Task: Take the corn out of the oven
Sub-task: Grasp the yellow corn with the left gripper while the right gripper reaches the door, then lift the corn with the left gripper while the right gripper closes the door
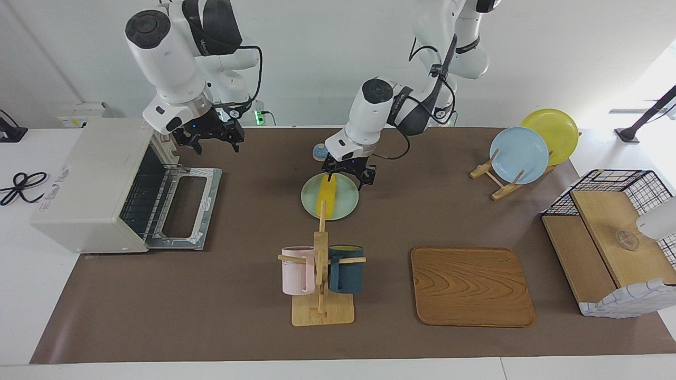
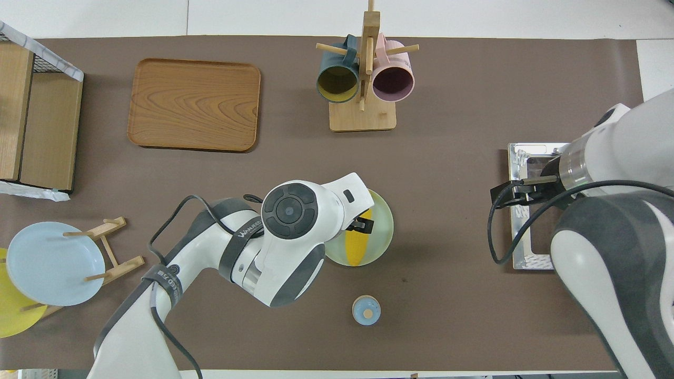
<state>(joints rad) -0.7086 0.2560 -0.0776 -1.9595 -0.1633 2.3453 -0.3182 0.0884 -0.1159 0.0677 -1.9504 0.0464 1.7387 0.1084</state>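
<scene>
The bright yellow corn cob (image 1: 327,193) is seen lying on the pale green round plate (image 1: 346,203), directly beneath the open, empty left gripper (image 1: 348,175). The open, empty right gripper (image 1: 209,138) is held above the cream-white toaster oven's (image 1: 90,182) lowered door.
</scene>
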